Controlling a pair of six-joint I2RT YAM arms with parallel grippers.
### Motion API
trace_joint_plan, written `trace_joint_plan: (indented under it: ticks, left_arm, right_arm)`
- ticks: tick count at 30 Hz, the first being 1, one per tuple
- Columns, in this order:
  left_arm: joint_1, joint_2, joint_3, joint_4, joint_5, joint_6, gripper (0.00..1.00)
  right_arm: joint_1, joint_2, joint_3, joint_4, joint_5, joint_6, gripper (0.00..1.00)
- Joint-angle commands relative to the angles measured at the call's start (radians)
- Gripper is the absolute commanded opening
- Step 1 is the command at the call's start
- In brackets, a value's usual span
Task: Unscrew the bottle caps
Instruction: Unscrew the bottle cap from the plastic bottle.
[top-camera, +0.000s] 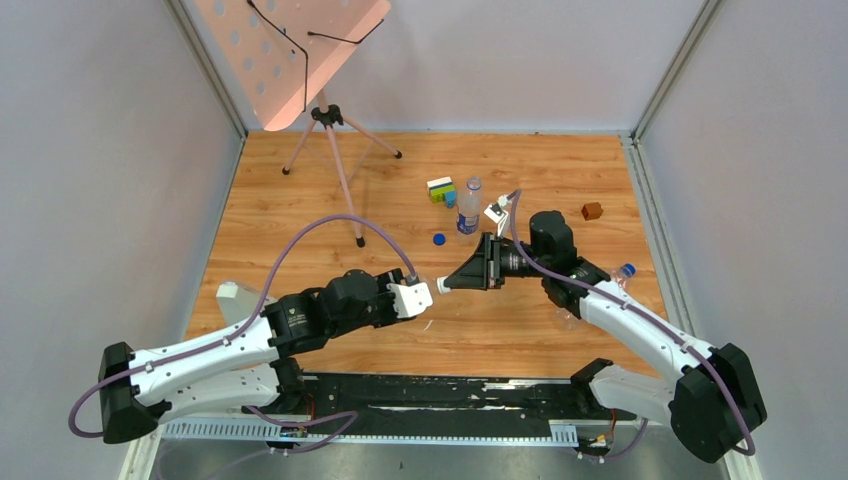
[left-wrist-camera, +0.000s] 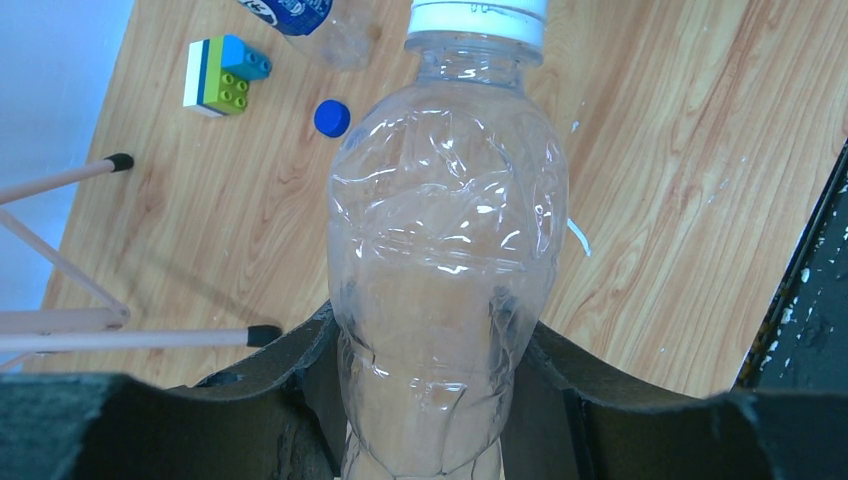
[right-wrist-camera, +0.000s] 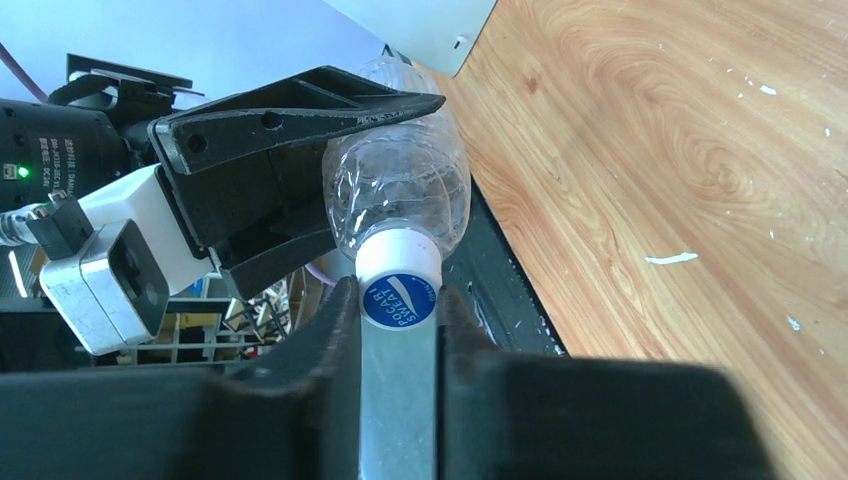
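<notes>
Reaching in from the bottom corners of the top view, your two arms meet over the middle of the wooden table (top-camera: 300, 200). Your left gripper (left-wrist-camera: 430, 385) is grasping the bottle (left-wrist-camera: 445, 250), a clear, crinkled one with no label. Its black fingers (left-wrist-camera: 590, 400) press on both sides of the lower body. The bottle is held level above the table, with its neck pointing at the right arm. Your right gripper (right-wrist-camera: 399, 325) is clenched on the cap (right-wrist-camera: 399, 280), which has white sides and a blue disc on top. One finger touches each side of the cap, and it sits on the bottle's neck.

At right of centre, a blue-capped second bottle (top-camera: 620, 274) lies on the wood, mostly hidden under the right arm.

Farther up the frame, a loose cap (top-camera: 439, 239), dark blue, lies flat on the table. Just to its right a labelled bottle (top-camera: 468, 210) stands upright; you cannot tell whether it is capped. The blocks (top-camera: 441, 190) sit just beyond, near that bottle's top. The cube (top-camera: 592, 210), brown, sits well apart at the right.

At the upper left, a stand (top-camera: 335, 150) carries a pink perforated board.
</notes>
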Motion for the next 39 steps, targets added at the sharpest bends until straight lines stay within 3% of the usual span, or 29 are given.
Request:
trace_joint_plan:
  ticks: [1,9,22,26,28,29,31,33,39]
  left_arm:
    - [-0.004,-0.018,0.033,0.031,0.063,-0.001,0.00]
    - [-0.004,-0.052,0.046,0.008,0.186,-0.061,0.00]
    - [-0.003,-0.111,0.081,-0.048,0.449,-0.085,0.00]
    - [-0.003,-0.093,0.089,-0.067,0.477,-0.083,0.00]
    - [-0.003,-0.087,0.090,-0.070,0.465,-0.084,0.00]
    - [-0.003,-0.086,0.089,-0.071,0.448,-0.084,0.00]
    - [-0.003,-0.089,0.084,-0.070,0.410,-0.084,0.00]
    - [-0.003,-0.092,0.073,-0.061,0.375,-0.077,0.00]
    - [-0.003,-0.086,0.064,-0.047,0.287,-0.058,0.00]
  right_arm:
    - [0.021,0.005,0.055,0.023,-0.064,-0.120,0.02]
    - [0.072,-0.083,0.009,0.074,-0.056,-0.376,0.00]
    - [0.163,-0.319,-0.108,0.065,-0.059,-1.138,0.00]
    - [0.178,-0.380,-0.139,0.057,-0.008,-1.275,0.00]
    - [0.181,-0.410,-0.165,0.090,0.042,-1.262,0.07]
    - [0.180,-0.427,-0.176,0.110,0.069,-1.243,0.14]
    - [0.180,-0.466,-0.196,0.132,0.106,-1.196,0.39]
    - [0.180,-0.503,-0.214,0.134,0.122,-1.148,0.53]
    - [0.180,-0.596,-0.290,0.242,0.194,-0.874,0.68]
